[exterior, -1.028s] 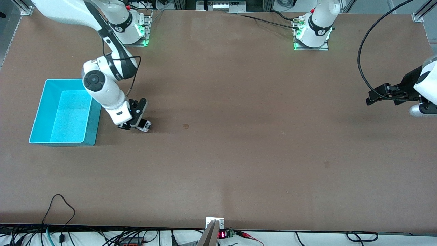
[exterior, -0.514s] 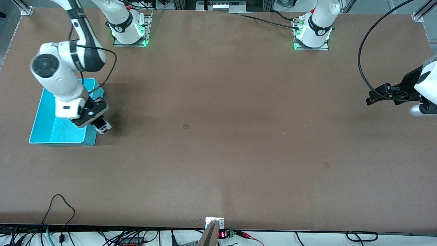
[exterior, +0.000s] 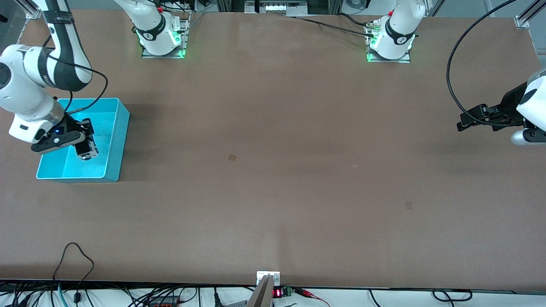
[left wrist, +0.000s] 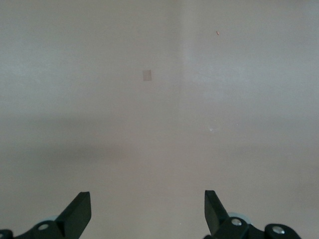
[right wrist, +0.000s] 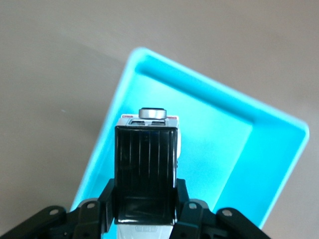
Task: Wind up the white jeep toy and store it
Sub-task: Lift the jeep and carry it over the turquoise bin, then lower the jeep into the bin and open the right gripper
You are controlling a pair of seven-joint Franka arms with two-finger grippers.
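1. I can read no brand or lettering on the white jeep toy (right wrist: 147, 169); the only characters in sight are red digits glowing on a small display (exterior: 277, 293) at the table's near edge, too small for me to make out.
2. My right gripper (exterior: 85, 147) hangs over the turquoise bin (exterior: 111, 168), clamped on the jeep, its black fingers (right wrist: 107, 204) pressing the toy's sides.
3. From the right wrist camera the jeep is boxy, with a glossy black ribbed roof panel, a white body and a round silver cap at its far end.
4. The bin is a smooth rectangular plastic tub with sloping walls and rounded corners, standing at the right arm's end of the table (exterior: 273, 179).
5. The tabletop is a matte brown sheet with a small darker square patch (exterior: 232, 157) near the middle.
6. My left gripper (exterior: 463, 121) waits over the left arm's end of the table, its dark wedge-shaped fingers (left wrist: 77, 214) spread wide, holding nothing.
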